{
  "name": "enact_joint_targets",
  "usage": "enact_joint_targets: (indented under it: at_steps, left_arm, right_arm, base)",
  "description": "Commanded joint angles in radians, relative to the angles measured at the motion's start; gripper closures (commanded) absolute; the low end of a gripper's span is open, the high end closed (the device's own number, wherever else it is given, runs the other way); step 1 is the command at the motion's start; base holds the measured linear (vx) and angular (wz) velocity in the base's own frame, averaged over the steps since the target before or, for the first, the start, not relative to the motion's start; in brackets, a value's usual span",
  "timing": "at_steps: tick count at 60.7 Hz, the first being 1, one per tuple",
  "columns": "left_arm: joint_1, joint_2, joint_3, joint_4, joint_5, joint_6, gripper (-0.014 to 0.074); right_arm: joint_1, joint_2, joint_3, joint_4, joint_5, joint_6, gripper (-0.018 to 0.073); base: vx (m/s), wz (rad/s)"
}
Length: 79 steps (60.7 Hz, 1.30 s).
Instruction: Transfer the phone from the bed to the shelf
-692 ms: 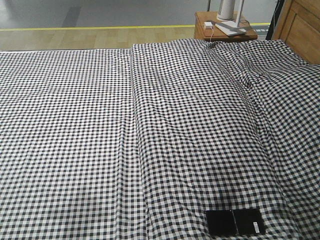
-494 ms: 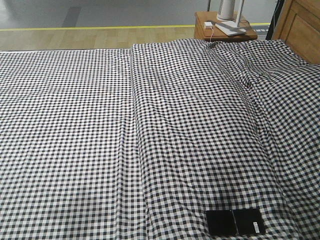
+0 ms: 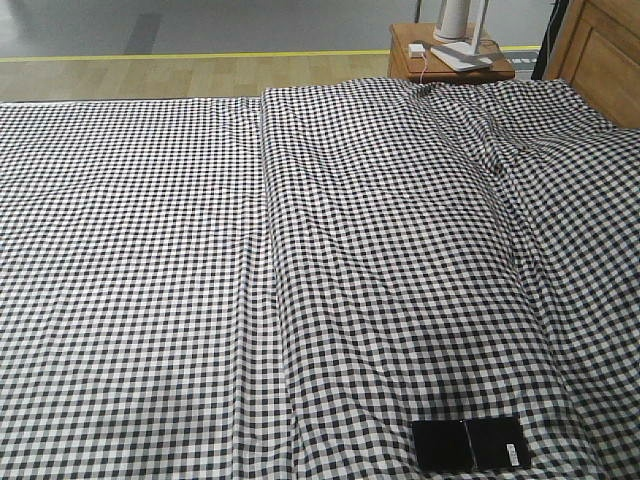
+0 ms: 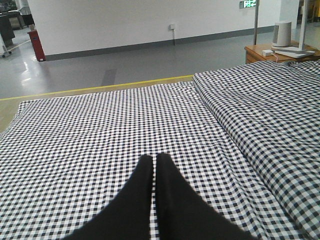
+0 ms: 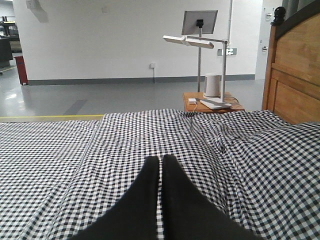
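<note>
In the front view, the phone (image 3: 470, 444) lies flat on the bed (image 3: 300, 280). It is far from the bedside table (image 3: 450, 62), but on the table's side of the bed. No arm shows here. I think the job now is to reach for the phone. It is thin and shiny, so I should open the fingers wide, come down over its long edges and squeeze softly, or it may slip. The sheet is bumpy there and could get pinched too. In the left wrist view, the left gripper (image 4: 153, 159) has its two black fingers pressed together with nothing between them. The bedside table is far off to its right. No phone shows. In the right wrist view, the right gripper (image 5: 160, 160) is pinched closed and empty too, and points toward the bedside table. A white lamp (image 5: 200, 42) stands on the table and the headboard (image 5: 295, 75) is just beside it. I cannot see the shelf anywhere.
</note>
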State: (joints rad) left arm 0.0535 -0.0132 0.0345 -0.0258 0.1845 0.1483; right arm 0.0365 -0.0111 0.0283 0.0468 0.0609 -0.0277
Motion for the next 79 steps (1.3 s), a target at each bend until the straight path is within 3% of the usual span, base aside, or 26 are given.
enact_joint_targets:
  at_steps: [1, 42, 51, 57, 63, 79]
  left_arm:
    - [-0.006, -0.014, -0.022, -0.009, -0.073, -0.006, 0.0595]
    - [-0.006, -0.014, -0.022, -0.009, -0.073, -0.006, 0.0595]
    - [-0.006, -0.014, -0.022, -0.009, -0.073, -0.006, 0.0595]
    - [-0.006, -0.014, -0.022, -0.009, -0.073, -0.006, 0.0595]
    - [-0.006, -0.014, -0.022, -0.009, -0.073, -0.006, 0.0595]
    - [-0.006, -0.014, -0.022, -0.009, -0.073, -0.006, 0.0595]
  right_arm:
    - [-0.007, -0.011, 0.004, -0.008, -0.068, -0.004, 0.0566]
    - [-0.007, -0.011, 0.004, -0.008, -0.117, -0.007, 0.0566]
    - [-0.007, -0.011, 0.001, -0.008, -0.243, -0.007, 0.0566]
    - [-0.007, -0.011, -0.008, -0.008, -0.403, -0.007, 0.0566]
    - [-0.007, -0.011, -0.073, -0.008, -0.479, -0.007, 0.0566]
    - [-0.007, 0.09, -0.395, -0.008, -0.421, -0.011, 0.0566]
  base:
    - [0.0, 0.0]
    - [0.0, 0.0]
    - [0.0, 0.0]
    - [0.0, 0.0]
    - [0.0, 0.0]
    - [0.0, 0.0]
